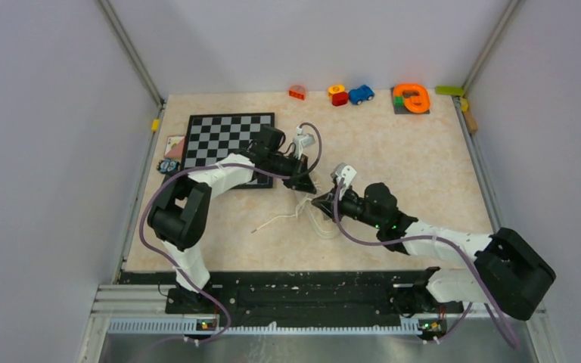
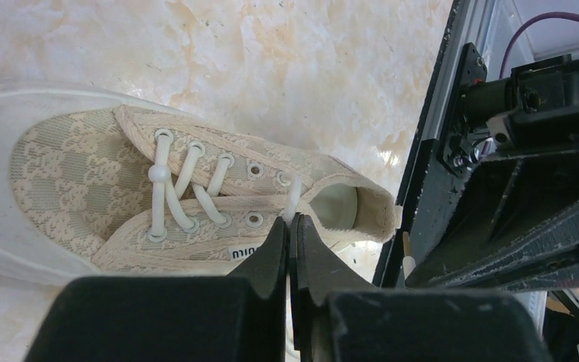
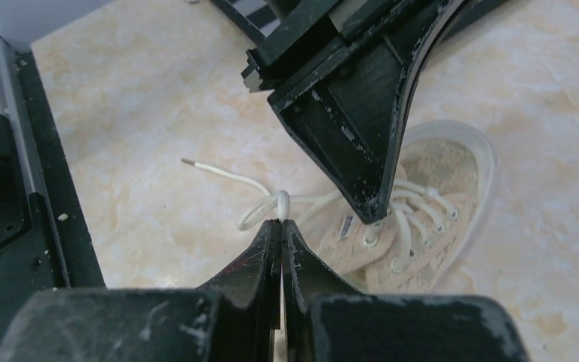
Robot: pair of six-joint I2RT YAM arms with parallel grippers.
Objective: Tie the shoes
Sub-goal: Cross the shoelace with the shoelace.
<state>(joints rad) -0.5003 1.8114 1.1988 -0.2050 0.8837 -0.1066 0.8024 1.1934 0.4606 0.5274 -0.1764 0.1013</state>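
The left tool is clenched, its two tips pressed together on a strand of lace that comes from a top eyelet. The tips sit at the shoe's collar, beside the tongue. The right tool is also clenched, pinching a loop of lace just off the side of the shoe. From there a free end runs out across the bench to its dark tip.

The shoe is a cream low-top with a woven patterned upper, a white rubber toe and a pale sole. Round white lace crosses through the lower eyelets, and one pair higher up stands bare. It lies sole down near the middle of the bench, off the near right corner of the chessboard, between the two arms.

From above, the tools cover most of the shoe, so only a pale edge and the loose lace show. The left tool cuts off the side label, which cannot be read whole. The heel is hidden from the right wrist.

The left arm folds high at the elbow, and its forearm reaches right past the chessboard corner with the tool pointing more sideways than down. The right arm stretches low to the left, and its tip is near the left tool but apart from it.
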